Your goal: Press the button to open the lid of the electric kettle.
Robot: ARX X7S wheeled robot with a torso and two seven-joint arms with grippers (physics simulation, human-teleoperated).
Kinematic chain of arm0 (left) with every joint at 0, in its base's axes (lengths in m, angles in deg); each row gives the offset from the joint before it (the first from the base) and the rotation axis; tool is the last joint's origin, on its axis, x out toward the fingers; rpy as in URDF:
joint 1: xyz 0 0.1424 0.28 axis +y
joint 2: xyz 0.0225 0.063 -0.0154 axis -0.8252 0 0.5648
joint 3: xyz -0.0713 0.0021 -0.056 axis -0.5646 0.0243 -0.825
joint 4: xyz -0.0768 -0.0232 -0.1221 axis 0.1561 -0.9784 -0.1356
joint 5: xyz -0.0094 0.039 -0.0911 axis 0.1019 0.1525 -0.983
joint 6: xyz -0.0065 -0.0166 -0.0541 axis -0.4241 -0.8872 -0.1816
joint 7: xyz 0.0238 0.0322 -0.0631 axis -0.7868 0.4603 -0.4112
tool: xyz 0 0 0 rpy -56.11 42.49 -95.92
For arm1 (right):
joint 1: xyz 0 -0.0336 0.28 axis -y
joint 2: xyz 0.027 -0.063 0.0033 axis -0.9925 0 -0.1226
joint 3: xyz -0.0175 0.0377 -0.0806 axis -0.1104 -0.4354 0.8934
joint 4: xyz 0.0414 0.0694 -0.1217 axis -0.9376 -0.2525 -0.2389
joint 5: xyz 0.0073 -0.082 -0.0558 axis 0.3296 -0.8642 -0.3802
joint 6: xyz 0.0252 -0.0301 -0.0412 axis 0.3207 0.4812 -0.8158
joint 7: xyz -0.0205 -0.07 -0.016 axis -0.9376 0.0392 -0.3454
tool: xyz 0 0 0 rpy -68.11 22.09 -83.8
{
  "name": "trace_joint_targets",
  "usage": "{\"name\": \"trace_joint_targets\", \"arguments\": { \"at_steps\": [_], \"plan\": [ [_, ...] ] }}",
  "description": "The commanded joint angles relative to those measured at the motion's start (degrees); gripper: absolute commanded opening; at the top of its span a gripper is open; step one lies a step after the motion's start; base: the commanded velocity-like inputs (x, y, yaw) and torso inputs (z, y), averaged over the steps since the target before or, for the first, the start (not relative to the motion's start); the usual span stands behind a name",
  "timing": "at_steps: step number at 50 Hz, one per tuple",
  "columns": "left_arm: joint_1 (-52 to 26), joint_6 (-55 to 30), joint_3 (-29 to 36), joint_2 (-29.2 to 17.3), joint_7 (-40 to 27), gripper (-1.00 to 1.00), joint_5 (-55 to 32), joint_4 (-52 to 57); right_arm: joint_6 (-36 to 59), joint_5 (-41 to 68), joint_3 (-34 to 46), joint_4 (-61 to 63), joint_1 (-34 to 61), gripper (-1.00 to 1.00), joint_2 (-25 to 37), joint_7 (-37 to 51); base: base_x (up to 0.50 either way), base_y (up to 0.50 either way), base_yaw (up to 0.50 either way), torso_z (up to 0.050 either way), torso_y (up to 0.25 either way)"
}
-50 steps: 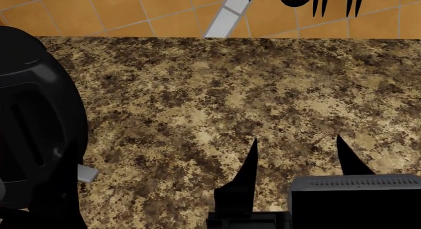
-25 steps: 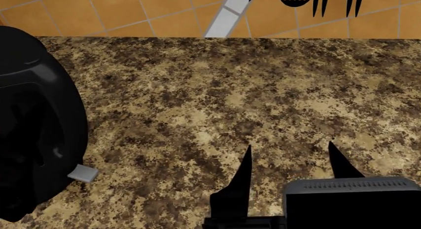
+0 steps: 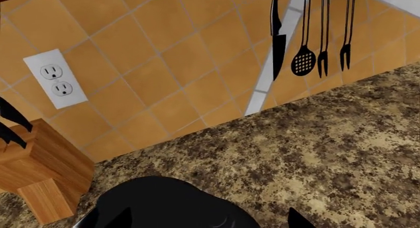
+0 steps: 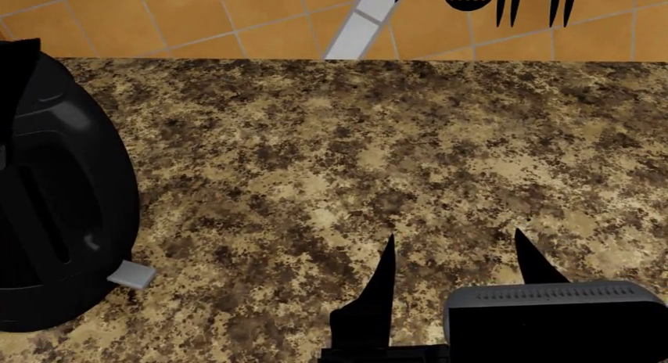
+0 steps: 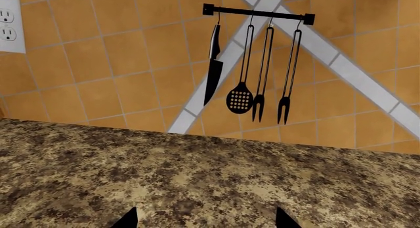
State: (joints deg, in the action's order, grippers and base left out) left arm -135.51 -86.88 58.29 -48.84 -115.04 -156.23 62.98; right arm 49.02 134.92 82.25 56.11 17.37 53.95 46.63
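The electric kettle (image 4: 58, 214) is a glossy black jug at the left edge of the head view, with a small grey tab (image 4: 131, 275) at its foot. A black squared shape (image 4: 23, 54) rises at its top; I cannot tell whether it is the lid or my left arm. In the left wrist view the kettle's rounded top (image 3: 170, 206) lies just under my left gripper (image 3: 210, 220), whose fingertips (image 3: 123, 219) stand wide apart, open. My right gripper (image 4: 454, 257) is open and empty over the counter, far to the right of the kettle, and it also shows in the right wrist view (image 5: 208, 220).
Speckled granite counter (image 4: 365, 144) runs back to an orange tiled wall. A rail of black utensils (image 5: 256, 66) hangs there, also in the left wrist view (image 3: 308, 41). A wooden knife block (image 3: 33, 174) and a white outlet (image 3: 56, 79) are beyond the kettle.
The black mass over the kettle's left side has drawn away, baring more of its body. My right gripper has slid back toward the near edge, still open.
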Motion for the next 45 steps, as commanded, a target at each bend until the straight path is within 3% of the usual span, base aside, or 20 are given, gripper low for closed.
{"name": "trace_joint_targets", "arguments": {
  "at_steps": [1,9,12,15,23,31,40,45],
  "plan": [
    [-5.0,-5.9,3.9,6.2,10.8,1.0,5.0,-18.9,-1.3,-1.3,-0.8,-1.0,-0.3,1.0,-0.8,-1.4,0.0,0.0,0.0,0.0,0.0],
    [-12.6,-15.7,8.7,10.6,15.0,1.0,5.1,-30.2,-1.9,-1.4,-0.6,-1.0,-0.9,1.0,-0.4,-1.3,0.0,0.0,0.0,0.0,0.0],
    [-20.2,-24.8,11.6,13.3,18.6,1.0,6.5,-33.9,-2.0,-1.6,-0.2,-1.2,-1.0,1.0,-0.4,-1.4,0.0,0.0,0.0,0.0,0.0],
    [-26.3,-26.2,18.3,14.4,21.3,1.0,3.4,-36.2,-2.4,-2.3,0.5,-1.6,-1.0,1.0,-0.5,-1.8,0.0,0.0,0.0,0.0,0.0],
    [-33.7,-26.2,25.2,17.6,23.7,1.0,-1.8,-40.2,-2.9,-2.2,0.7,-1.7,-1.2,1.0,0.0,-1.9,0.0,0.0,0.0,0.0,0.0],
    [-33.2,-25.9,30.8,16.4,21.7,1.0,-8.9,-38.2,-3.2,-1.9,0.7,-1.7,-1.1,1.0,0.2,-1.6,0.0,0.0,0.0,0.0,0.0],
    [-29.1,-24.7,30.5,13.9,30.0,1.0,2.7,-37.6,-3.3,-1.8,1.2,-1.8,-0.9,1.0,0.3,-1.2,0.0,0.0,0.0,0.0,0.0],
    [-27.6,-23.7,30.8,13.7,31.7,1.0,4.7,-37.2,-3.2,-1.5,1.6,-1.8,-0.7,1.0,0.2,-0.9,0.0,0.0,0.0,0.0,0.0]
  ]
}}
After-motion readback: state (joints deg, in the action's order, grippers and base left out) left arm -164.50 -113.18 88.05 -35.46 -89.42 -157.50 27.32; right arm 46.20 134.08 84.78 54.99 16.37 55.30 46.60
